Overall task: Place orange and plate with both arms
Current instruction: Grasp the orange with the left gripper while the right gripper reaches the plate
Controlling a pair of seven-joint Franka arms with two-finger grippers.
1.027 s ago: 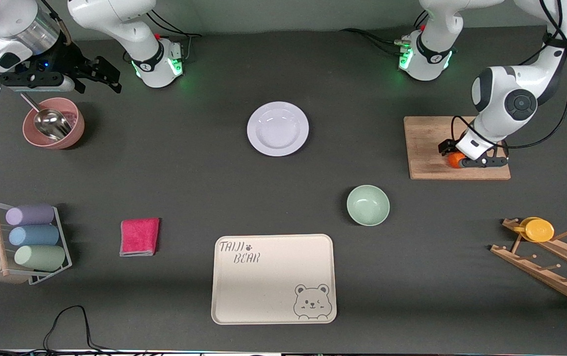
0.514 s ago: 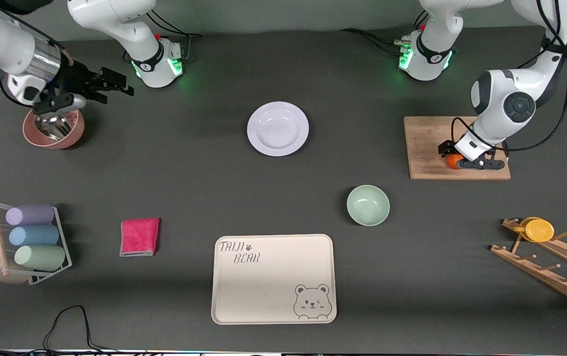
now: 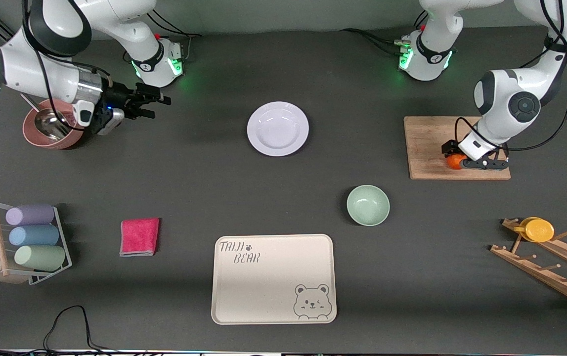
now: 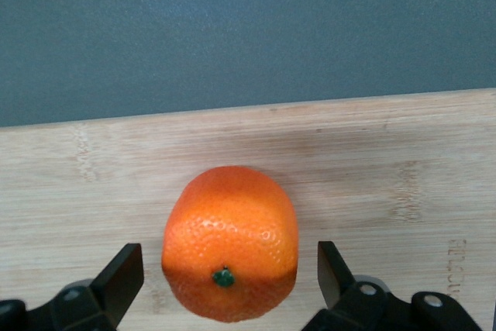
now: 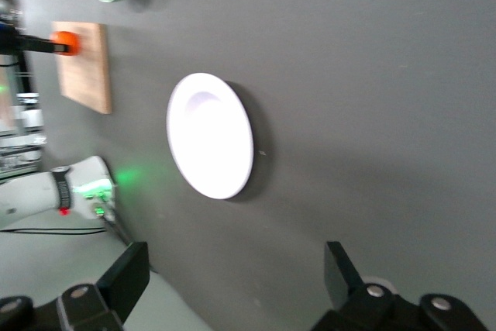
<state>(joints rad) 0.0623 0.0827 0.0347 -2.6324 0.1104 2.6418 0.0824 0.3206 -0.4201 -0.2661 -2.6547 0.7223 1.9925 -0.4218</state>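
Left gripper is low over the board, fingers spread wide to either side of the orange. In the left wrist view a gap shows between each finger and the orange; no contact, nothing grasped. Orange sits on the board, stem end facing the wrist camera, at the board edge nearer the front camera.

Right gripper is up over bare table beside the pink bowl, which holds a metal scoop. Fingers are parted and hold nothing. The plate lies flat on the table ahead of this gripper, well apart from it, seen between the fingers in the right wrist view.

Plate sits between the two arm bases' ends of the table, well apart from the board. Green bowl and tray lie nearer the front camera than the plate.
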